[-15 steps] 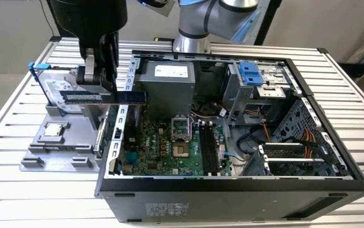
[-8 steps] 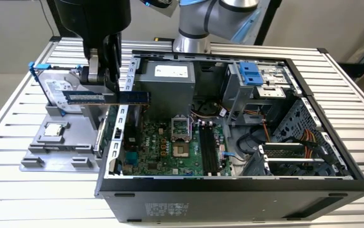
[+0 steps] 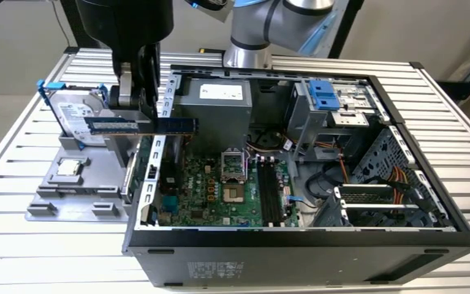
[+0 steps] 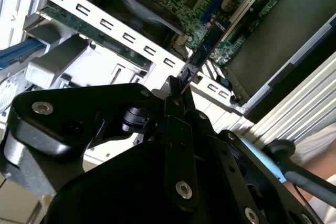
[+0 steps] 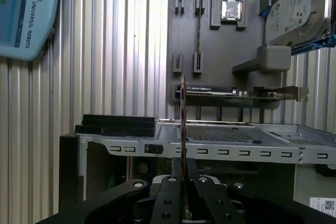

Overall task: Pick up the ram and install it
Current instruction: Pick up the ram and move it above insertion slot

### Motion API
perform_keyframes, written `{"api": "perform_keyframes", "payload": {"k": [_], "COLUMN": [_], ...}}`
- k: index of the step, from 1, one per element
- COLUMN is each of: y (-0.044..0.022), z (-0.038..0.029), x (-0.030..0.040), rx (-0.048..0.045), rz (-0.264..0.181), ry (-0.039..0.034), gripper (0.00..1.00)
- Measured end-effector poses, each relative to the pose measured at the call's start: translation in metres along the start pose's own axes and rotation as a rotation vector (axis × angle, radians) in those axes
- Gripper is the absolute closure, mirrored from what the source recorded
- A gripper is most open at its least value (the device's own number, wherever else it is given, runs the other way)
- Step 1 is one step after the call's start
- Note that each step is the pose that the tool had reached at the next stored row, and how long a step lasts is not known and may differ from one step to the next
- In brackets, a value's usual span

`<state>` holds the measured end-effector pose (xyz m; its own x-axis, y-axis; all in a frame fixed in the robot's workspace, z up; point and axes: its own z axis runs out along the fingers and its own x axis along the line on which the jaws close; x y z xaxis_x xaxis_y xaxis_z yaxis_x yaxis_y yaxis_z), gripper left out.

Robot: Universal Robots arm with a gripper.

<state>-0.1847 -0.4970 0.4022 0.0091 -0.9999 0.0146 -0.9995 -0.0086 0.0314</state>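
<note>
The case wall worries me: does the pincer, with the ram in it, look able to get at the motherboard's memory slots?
Probably yes: the pincer holds the ram over the case wall, the case lies open, and nothing covers the memory slots.

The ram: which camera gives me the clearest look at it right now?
The exterior view: the ram shows its long flat side, held level in the gripper. In the first wrist view the ram is a thin edge-on line; in the second wrist view it runs foreshortened away from the gripper.
</note>
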Motion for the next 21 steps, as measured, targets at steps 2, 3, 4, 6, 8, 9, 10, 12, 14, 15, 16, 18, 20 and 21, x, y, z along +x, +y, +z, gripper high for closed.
{"api": "perform_keyframes", "payload": {"k": [2, 3, 4, 6, 8, 9, 10, 12, 14, 15, 16, 18, 20, 21], "y": [-0.0009, -0.0013, -0.0018, -0.0027, -0.0036, -0.0042, -0.0048, -0.0062, -0.0081, -0.0092, -0.0104, -0.0132, -0.0163, -0.0179], "z": [0.0000, 0.0000, 0.0000, -0.0001, -0.0001, -0.0001, -0.0001, -0.0002, -0.0003, -0.0003, -0.0003, -0.0003, -0.0005, -0.0006], "x": [0.0000, 0.0000, 0.0000, 0.0000, 0.0000, 0.0000, 0.0000, 0.0000, 0.0001, 0.0001, 0.0001, 0.0001, 0.0001, 0.0002], "rx": [0.0000, 0.0001, 0.0000, 0.0000, 0.0000, 0.0000, 0.0000, 0.0000, 0.0000, 0.0000, 0.0001, 0.0001, 0.0000, 0.0000], "rz": [0.000, 0.000, 0.000, 0.000, 0.000, 0.000, 0.000, 0.000, 0.000, 0.000, 0.000, 0.000, 0.000, 0.000], "ry": [-0.0001, -0.0001, 0.0000, 0.0000, -0.0001, 0.0000, -0.0001, 0.0000, 0.0000, 0.0000, -0.0001, -0.0001, 0.0000, 0.0000], "gripper": [1.00, 1.00, 1.00, 1.00, 1.00, 1.00, 1.00, 1.00, 1.00, 1.00, 1.00, 1.00, 1.00, 1.00]}}
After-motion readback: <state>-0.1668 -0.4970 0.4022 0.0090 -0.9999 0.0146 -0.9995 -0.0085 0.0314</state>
